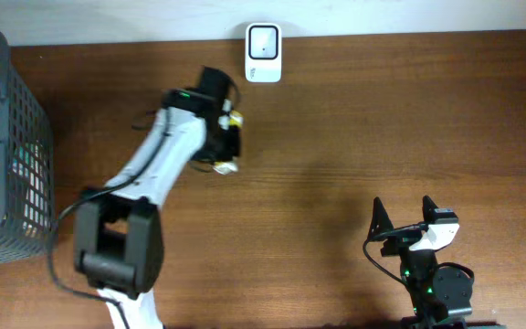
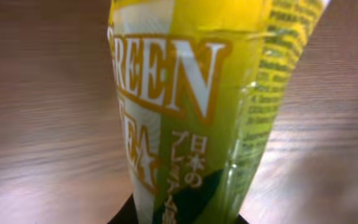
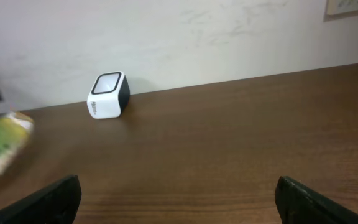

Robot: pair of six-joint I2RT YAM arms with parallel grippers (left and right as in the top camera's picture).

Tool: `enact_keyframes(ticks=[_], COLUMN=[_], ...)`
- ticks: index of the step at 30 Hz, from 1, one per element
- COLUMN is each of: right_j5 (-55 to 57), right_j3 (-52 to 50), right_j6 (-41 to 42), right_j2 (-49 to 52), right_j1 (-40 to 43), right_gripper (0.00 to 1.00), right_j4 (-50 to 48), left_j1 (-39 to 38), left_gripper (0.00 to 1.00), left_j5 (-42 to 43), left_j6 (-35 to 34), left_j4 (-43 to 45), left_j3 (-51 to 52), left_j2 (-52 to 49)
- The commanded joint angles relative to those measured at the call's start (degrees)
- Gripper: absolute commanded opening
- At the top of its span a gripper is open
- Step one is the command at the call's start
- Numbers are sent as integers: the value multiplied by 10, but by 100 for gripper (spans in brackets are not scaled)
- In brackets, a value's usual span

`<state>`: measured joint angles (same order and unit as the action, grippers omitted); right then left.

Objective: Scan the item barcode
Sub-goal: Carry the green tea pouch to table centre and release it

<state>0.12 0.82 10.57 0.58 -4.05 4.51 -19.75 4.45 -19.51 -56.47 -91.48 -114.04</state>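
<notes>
A green tea packet (image 2: 191,106) with a yellow-green print fills the left wrist view, standing between the jaws of my left gripper (image 2: 179,219), which is shut on it. From overhead, the left gripper (image 1: 221,139) holds the packet (image 1: 233,120) above the table, a little below and left of the white barcode scanner (image 1: 263,53) at the back edge. No barcode shows on the printed side facing the wrist camera. My right gripper (image 1: 401,225) rests open near the front right, with nothing between its fingers. In the right wrist view, the scanner (image 3: 107,94) stands by the wall and the packet (image 3: 2,144) shows blurred at the left.
A grey wire basket (image 1: 12,100) holding packaged goods stands at the table's left edge. The brown wooden table (image 1: 382,137) stretches between the two arms. A pale wall runs behind the scanner.
</notes>
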Motion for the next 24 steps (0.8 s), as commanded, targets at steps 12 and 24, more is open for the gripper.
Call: enact_keyframes(ticks=[12,24], right_j5=[5,5], right_j3=[-5,-5], right_j6=[2,2], right_j2=[-4,-4], right_j1=[3,3], right_gripper=[99,99], right_j4=[1,1], left_j1=[-61,346], left_gripper=[75,94], left_j5=[-29,-197], left_j6=[-14,-15], left_j4=[-38,-328], left_j3=[-153,-546], left_j2=[-41,71])
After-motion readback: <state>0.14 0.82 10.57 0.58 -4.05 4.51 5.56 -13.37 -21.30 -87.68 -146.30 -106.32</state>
